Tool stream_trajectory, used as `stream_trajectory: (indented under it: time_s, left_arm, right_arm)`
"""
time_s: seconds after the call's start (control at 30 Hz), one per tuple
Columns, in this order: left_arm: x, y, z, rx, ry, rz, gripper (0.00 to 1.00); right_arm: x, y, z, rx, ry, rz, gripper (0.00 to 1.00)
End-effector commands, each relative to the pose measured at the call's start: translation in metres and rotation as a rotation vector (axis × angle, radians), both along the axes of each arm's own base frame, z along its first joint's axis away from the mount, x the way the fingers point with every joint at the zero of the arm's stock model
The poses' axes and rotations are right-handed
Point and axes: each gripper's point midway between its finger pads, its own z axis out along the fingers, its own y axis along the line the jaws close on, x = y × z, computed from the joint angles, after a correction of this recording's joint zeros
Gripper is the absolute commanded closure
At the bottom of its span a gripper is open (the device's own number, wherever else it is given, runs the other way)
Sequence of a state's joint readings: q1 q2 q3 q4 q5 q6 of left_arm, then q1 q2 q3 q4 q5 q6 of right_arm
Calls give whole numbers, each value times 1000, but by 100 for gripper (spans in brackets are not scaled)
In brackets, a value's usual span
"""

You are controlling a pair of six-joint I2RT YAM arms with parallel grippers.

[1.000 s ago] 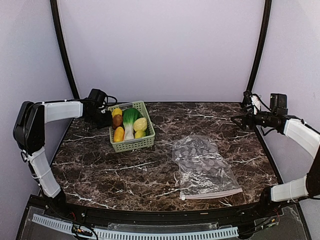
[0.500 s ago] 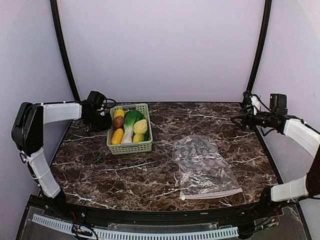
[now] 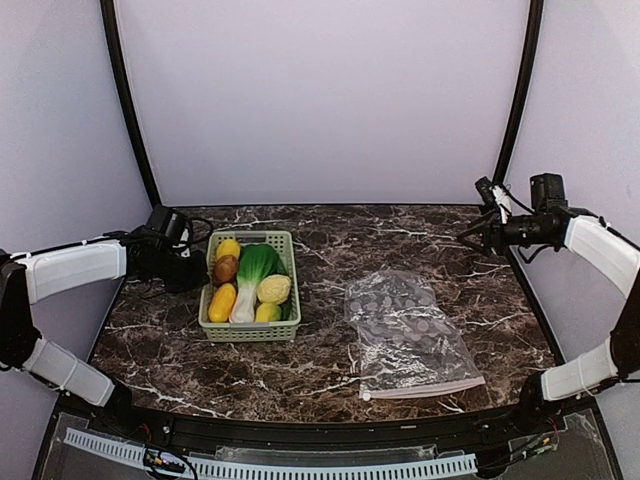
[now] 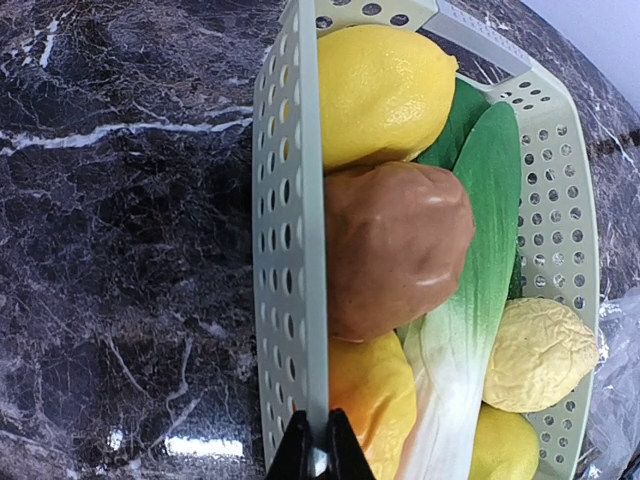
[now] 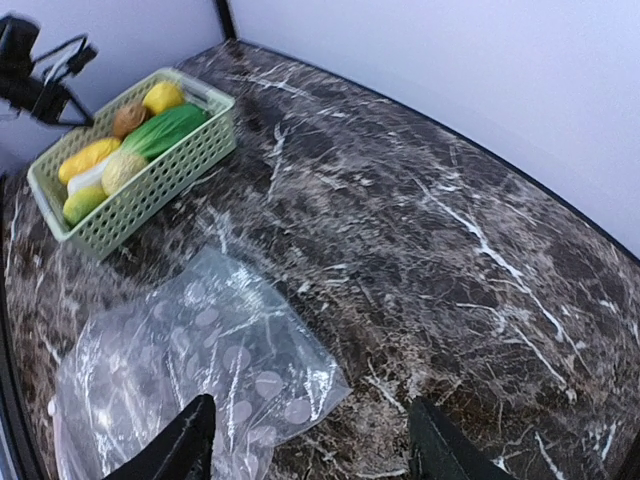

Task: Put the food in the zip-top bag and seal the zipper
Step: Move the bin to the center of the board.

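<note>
The left gripper [image 4: 318,455] is clenched on the left wall of the pale green lattice basket [image 3: 250,330], which sits left of centre on the marble table [image 3: 330,250]. All the food lies inside it: a lemon [image 4: 385,90] at the far end, another yellow fruit at the near end, a brown potato [image 4: 395,250] against the pinched wall, a bok choy [image 4: 480,230], a pale yellow corn [image 4: 540,355] and an orange-yellow fruit [image 4: 375,400]. The zip-top bag [image 3: 400,330] lies flat right of centre, apart from the basket, with its zipper [image 3: 430,387] along the near edge. The right gripper [image 5: 310,405] hangs above the table's far right, its 2 fingers spread with nothing between them.
</note>
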State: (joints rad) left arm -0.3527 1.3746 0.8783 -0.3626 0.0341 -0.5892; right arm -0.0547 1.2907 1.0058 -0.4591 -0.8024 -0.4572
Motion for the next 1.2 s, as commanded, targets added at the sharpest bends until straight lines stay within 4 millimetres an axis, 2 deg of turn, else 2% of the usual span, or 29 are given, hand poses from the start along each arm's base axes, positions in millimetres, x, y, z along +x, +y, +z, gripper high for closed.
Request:
stream_trajectory:
  time_s: [0.0,0.2,0.33,0.4,0.47,0.53,0.57,0.6,0.63,0.7,0.73,0.83,0.93,0.97,1.0,1.03,1.17]
  left_arm:
    - [-22,-4,0,-26,9,-28,99]
    - [-43,-20,-9,-41,30,-63,99]
    - [-49,-39,-13,-59,36,-96,99]
    - [-50,-47,-14,-61,37,-117,99]
    - [-51,-52,-16,-55,42,-131,99]
    - [-52,-54,-17,-56,53,-130,93]
    - [-53,-53,-18,-51,65,-117,77]
    - [-54,-51,-18,-43,73,-108,69]
    - [-54,-47,-16,-19,78,-98,55]
    - [-51,-37,-7,30,48,-83,46]
    - [-50,-34,-4,44,31,-78,44]
    - [-40,-11,16,153,-68,-27,28]
    - [-23,0,45,265,-144,-28,25]
    - [-19,-1,50,275,-157,-34,25]
    - [-13,-4,59,284,-174,-44,25]
    - [-9,-4,64,289,-185,-41,25]
    - [2,-9,76,271,-217,-20,26]
  right_arm:
    - [-64,41,-11,-109,65,246,39]
    - [-141,66,-52,-322,30,444,43]
    - [-176,79,-67,-355,54,552,40]
    - [-187,83,-76,-385,67,591,38]
    - [-194,87,-89,-420,82,613,34]
    - [-197,88,-101,-443,107,628,32]
    - [-201,89,-107,-453,125,643,32]
    - [-204,89,-110,-463,134,655,32]
    - [-208,90,-111,-476,139,669,31]
    - [-213,90,-109,-499,114,681,30]
    - [-212,91,-106,-502,85,674,28]
    - [-215,89,-103,-525,48,692,24]
    - [-220,83,-114,-622,66,733,23]
    - [-223,82,-118,-642,74,751,17]
    - [-228,79,-123,-664,85,769,4]
    - [-233,78,-126,-678,91,790,2]
    - [-241,78,-133,-717,30,795,1]
